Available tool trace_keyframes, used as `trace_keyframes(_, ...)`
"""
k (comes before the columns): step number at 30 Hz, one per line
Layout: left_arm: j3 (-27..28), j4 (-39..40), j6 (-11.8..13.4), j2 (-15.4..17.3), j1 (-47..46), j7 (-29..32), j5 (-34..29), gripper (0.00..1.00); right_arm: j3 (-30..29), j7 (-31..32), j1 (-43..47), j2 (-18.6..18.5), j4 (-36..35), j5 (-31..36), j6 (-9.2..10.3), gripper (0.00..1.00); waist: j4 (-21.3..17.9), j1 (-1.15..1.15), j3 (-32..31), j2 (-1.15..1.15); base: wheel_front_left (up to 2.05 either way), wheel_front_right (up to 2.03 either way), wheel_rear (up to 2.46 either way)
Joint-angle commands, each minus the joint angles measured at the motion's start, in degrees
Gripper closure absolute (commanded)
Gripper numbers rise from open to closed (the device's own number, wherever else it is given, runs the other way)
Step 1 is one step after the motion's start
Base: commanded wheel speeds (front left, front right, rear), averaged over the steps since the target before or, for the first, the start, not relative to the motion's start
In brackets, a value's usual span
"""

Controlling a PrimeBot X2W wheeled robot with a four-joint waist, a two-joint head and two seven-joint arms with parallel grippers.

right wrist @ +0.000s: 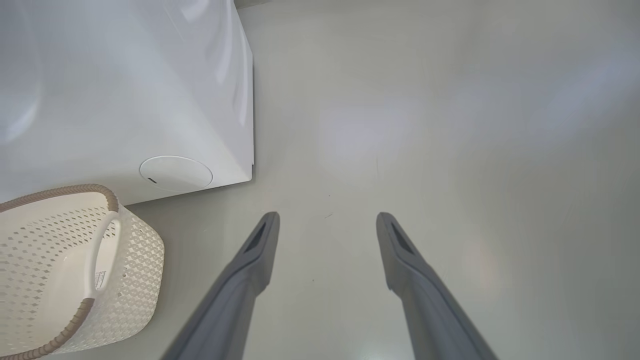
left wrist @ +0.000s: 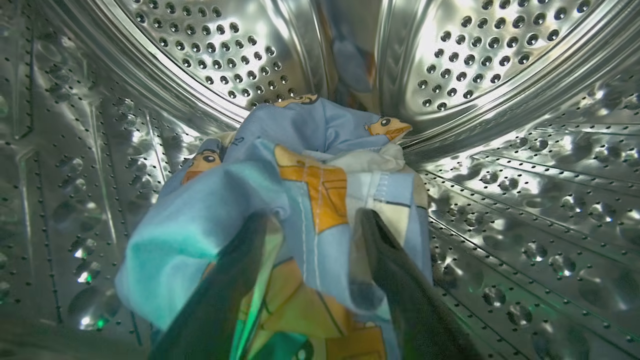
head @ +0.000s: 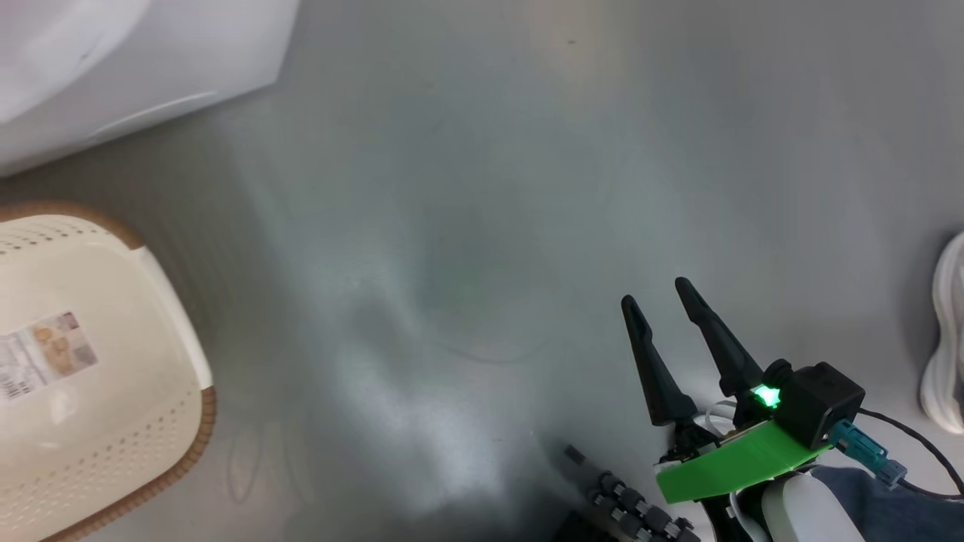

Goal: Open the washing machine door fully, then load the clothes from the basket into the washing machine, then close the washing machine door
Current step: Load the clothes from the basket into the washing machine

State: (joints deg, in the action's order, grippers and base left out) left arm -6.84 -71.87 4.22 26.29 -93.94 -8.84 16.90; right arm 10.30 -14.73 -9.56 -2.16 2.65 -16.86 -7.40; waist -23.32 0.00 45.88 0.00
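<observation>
- The left gripper (left wrist: 315, 215) was inside the drum (left wrist: 525, 200). Its two dark fingers stood wide apart, clamping nothing.
- The clothes (left wrist: 200, 225) lay on the drum wall, between the fingers and draped over them, touching both.
- One danger: the thin cloth could cling to a finger and be dragged out again when the arm pulled back, because a fold hung over the left finger.
- Another danger: a loose edge near the mouth could be pinched by the door. How near the mouth the bundle lay could not be told.
- The cloth was soft and crumpled, light blue with orange-brown figures and a cream patch.
- The drum was polished steel, curved, with round holes and shallow dimples.
- The right gripper (head: 654, 291) was spread wide and empty over the smooth grey floor (head: 489, 188).
- The basket (right wrist: 135, 260) was cream perforated plastic with a brown woven-look rim. It stood upright just beside the glossy white machine (right wrist: 125, 90), and looked light enough to slide if bumped.
</observation>
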Motion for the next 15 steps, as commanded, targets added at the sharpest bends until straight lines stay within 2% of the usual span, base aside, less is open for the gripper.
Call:
trace_keyframes(1, 0.48, 0.38, 1.27, 0.17, 0.28, -0.40, 1.01, 0.00, 0.72, -0.27, 0.45, -0.72, -0.72, 0.04, -0.09, 0.00, 1.83, 0.00, -1.48, 0.00, 0.00, 0.00, 0.00)
trace_keyframes(8, 1.93, -0.65, 2.57, -3.10, 4.35, -3.01, 3.32, 0.00, -0.51, -0.27, -0.43, -0.72, 0.62, 0.48, -0.09, 0.00, 4.65, 0.00, -5.46, 0.00, 0.00, 0.00, 0.00)
trace_keyframes(15, 3.02, -1.21, 1.83, -7.52, 11.09, -5.13, 5.65, 0.00, -1.31, -0.27, -0.39, -0.72, 2.81, 0.81, -0.09, 0.00, 7.51, 0.00, -12.29, 0.00, 0.00, 0.00, 0.00)
